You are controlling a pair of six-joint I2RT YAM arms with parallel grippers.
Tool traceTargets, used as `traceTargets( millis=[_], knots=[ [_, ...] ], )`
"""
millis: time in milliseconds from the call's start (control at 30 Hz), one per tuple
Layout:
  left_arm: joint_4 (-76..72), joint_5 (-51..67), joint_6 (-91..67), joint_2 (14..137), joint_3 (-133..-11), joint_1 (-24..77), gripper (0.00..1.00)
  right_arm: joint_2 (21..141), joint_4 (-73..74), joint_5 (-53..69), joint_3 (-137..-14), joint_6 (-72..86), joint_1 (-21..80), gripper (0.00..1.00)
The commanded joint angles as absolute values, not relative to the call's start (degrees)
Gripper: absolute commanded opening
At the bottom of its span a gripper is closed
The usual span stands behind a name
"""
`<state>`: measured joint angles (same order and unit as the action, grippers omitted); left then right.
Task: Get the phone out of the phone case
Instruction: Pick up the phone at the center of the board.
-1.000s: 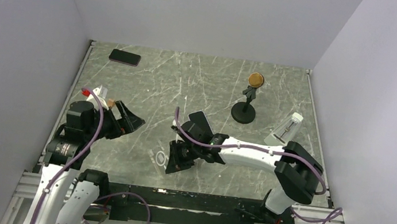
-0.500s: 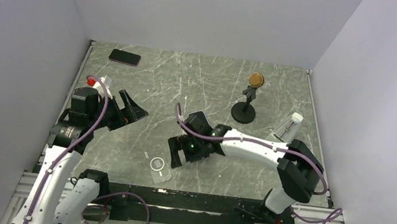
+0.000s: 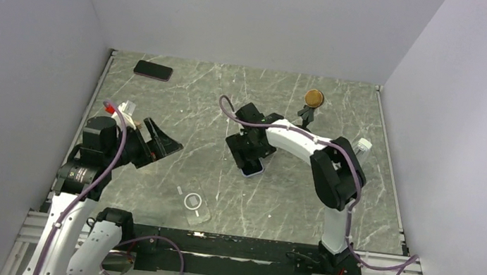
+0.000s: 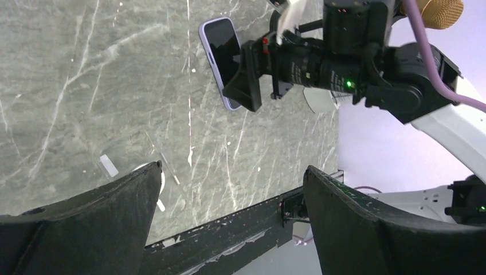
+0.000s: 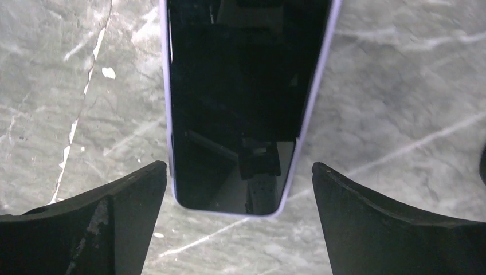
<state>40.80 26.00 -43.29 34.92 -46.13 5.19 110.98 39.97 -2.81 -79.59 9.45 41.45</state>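
Note:
The phone (image 5: 240,103) lies flat on the table with its black screen up and its lavender edge showing. It sits bare at the table's middle (image 3: 252,172). My right gripper (image 5: 239,166) hovers open over its middle without touching it (image 3: 250,158). The phone case (image 3: 195,204), clear with a white ring, lies empty near the front edge. In the left wrist view the phone case (image 4: 140,166) peeks out beside my left finger. My left gripper (image 3: 166,140) is open and holds nothing (image 4: 234,166). The phone (image 4: 220,54) shows beyond it, under the right gripper (image 4: 252,86).
A darker phone (image 3: 153,70) lies at the back left corner. A black stand with a round brown top (image 3: 305,121) rises at the back right. A small white object (image 3: 363,147) sits by the right wall. The black front rail (image 4: 229,240) borders the near edge.
My right gripper opened and swung from the near centre to the table's middle, where the phone now lies. The case came to rest near the front edge. My left gripper barely moved.

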Motion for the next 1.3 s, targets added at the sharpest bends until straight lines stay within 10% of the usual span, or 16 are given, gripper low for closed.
traceTargets(
  millis=[0,267,667,1100,1267],
  knots=[
    [42.6,28.8,-44.3,34.9,-46.8,5.2,0.96,115.2,37.9,2.4,-84.2,5.0,40.6,1.00],
    [45.0,28.4,-43.8,36.0,-49.5,5.3,0.96,121.5,36.9,2.9,-87.4,9.8,40.1,0.95],
    [38.6,31.8,-49.0,35.7,-45.4,5.3,0.96,111.8,34.5,6.2,-84.0,15.8,40.6,0.02],
    [17.3,21.0,-61.4,34.9,-37.2,23.2,0.71,90.7,29.1,23.3,-79.4,40.1,40.9,0.00],
    [19.9,11.7,-59.7,38.9,-42.7,35.3,0.83,92.2,33.9,25.7,-91.1,44.7,40.4,0.00]
  ],
)
